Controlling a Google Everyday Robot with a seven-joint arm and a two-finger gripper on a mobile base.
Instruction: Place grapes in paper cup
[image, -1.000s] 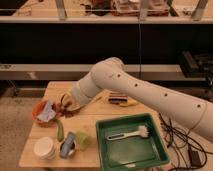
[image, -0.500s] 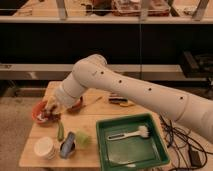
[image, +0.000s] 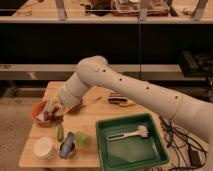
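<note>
— One bunch of grapes is to be moved. Where is it found?

— It is made out as a dark reddish mass at the gripper, in front of the orange bowl, at the left edge of the wooden table. It is partly hidden by the gripper, which is held well above the table at the end of the white arm.

— How is the gripper set?

— It is closed fully. Whether any part of the bunch is caught between its fingers cannot be told, since the tips are lost in the dark mass.

— How is the bunch expected to handle?

— It is judged light, soft and easily bruised. The berries are likely smooth and round, so a pinch on a single one may be slipped out of, or the berry may be pulled off. The bunch is also floppy: it is expected to hang and swing while carried.

— Where is such a bunch best taken hold of, then?

— The stem, or the knot where the berries join it, is preferred, because the whole bunch is carried by it. Failing that, the thickest part of the cluster may be clasped gently across its middle.

— And the target?

— The paper cup is stood upright near the front left corner, well apart from the bowl, with a pale green cup off to its right. It is light itself and may be tipped if it is knocked, so a release from directly above its mouth is advised.
</note>
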